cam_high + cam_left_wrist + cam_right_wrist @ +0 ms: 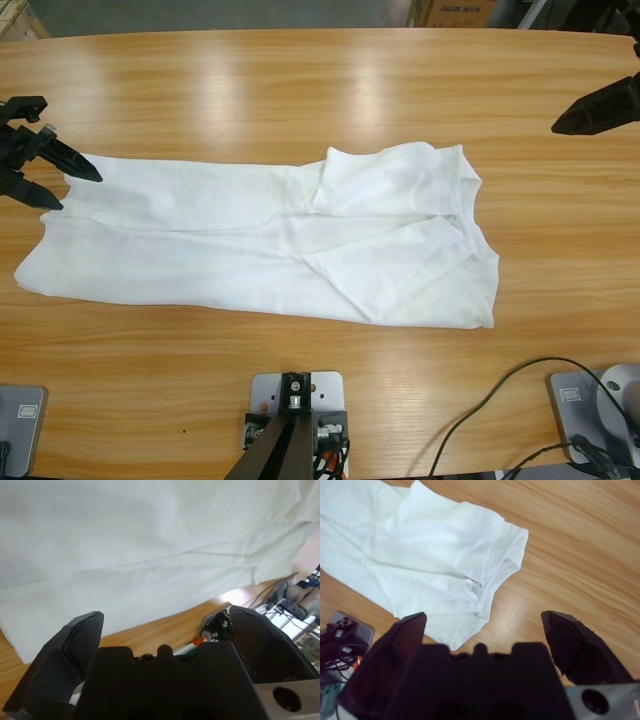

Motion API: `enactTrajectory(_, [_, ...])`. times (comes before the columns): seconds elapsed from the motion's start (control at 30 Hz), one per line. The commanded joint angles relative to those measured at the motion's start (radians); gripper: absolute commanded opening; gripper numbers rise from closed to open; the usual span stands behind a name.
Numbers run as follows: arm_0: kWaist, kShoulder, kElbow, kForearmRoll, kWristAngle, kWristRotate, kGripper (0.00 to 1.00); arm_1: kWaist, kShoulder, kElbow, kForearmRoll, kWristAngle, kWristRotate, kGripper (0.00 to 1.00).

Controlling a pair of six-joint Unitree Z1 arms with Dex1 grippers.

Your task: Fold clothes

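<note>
One white T-shirt [270,240] folded lengthwise on the table [320,90], two pincers — left [70,185] spread at its hem, right [556,128] released, well apart.

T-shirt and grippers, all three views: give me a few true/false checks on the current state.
1. The T-shirt lies on the table, folded lengthwise into a long strip. True.
2. The left gripper is clamped on the shirt. False: its jaws are open at the shirt's end, holding nothing.
3. The right gripper is clear of the shirt. True.
4. The shirt's collar end points toward the left gripper. False: the collar is on the right gripper's side.
5. The right gripper is shut. False: the right wrist view shows its jaws open.
</note>
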Motion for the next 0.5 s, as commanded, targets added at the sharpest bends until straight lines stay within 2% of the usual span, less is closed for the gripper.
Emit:
enactTrajectory(0.03, [0.003,0.163,0.006,-0.012,0.022,-0.021,0.991,0.009,-0.028,0.054,0.002,0.007,0.012,0.931])
enactTrajectory(0.33, [0.039,0.229,-0.007,-0.001,0.024,-0.034,0.991,0.009,-0.05,0.053,0.023,0.001,0.012,0.932])
enactTrajectory(0.5, [0.08,0.25,-0.019,-0.002,0.072,-0.054,0.989,0.009,-0.078,0.043,0.054,-0.001,0.011,0.931])
